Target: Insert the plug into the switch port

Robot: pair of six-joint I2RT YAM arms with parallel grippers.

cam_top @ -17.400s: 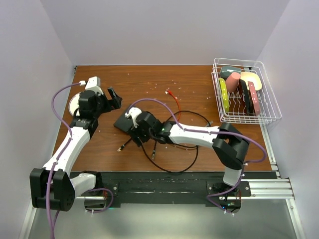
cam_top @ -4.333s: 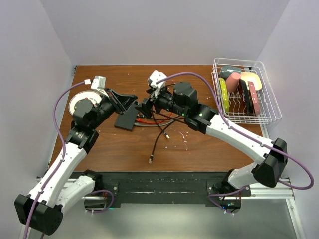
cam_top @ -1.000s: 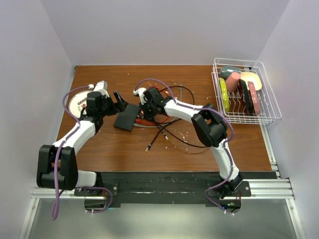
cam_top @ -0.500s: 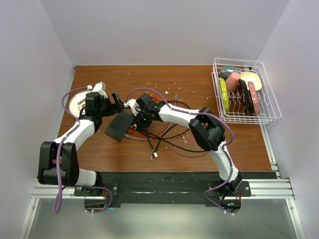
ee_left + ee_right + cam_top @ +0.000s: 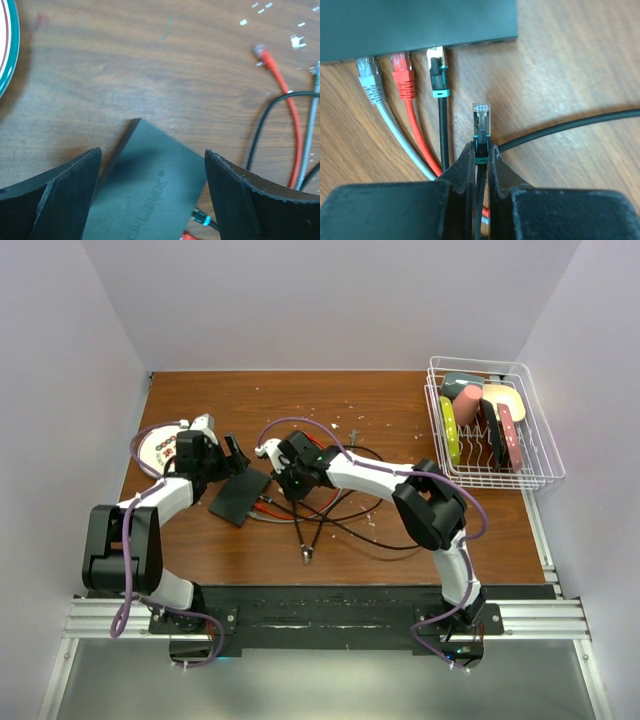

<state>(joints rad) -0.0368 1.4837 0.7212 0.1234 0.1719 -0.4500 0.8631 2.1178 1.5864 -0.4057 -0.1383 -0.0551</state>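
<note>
From above, the black switch (image 5: 238,498) lies flat on the brown worktop (image 5: 400,400), left of centre, with tangled cables (image 5: 330,515) spreading from its right side. The left jaws hang at its far corner and the right jaws sit low over the cables beside it. A plate (image 5: 155,450) lies far left and a wire basket (image 5: 475,360) far right. In the left wrist view the left jaws stand wide apart and hold nothing, their fingers (image 5: 55,200) on either side of the switch's corner. In the right wrist view the right jaws are closed on the plug (image 5: 481,120). Its clear tip points at the switch's port edge but stops short of it, just right of a black cable (image 5: 439,75), a red cable (image 5: 402,75) and a grey cable (image 5: 370,82) already seated there.
</note>
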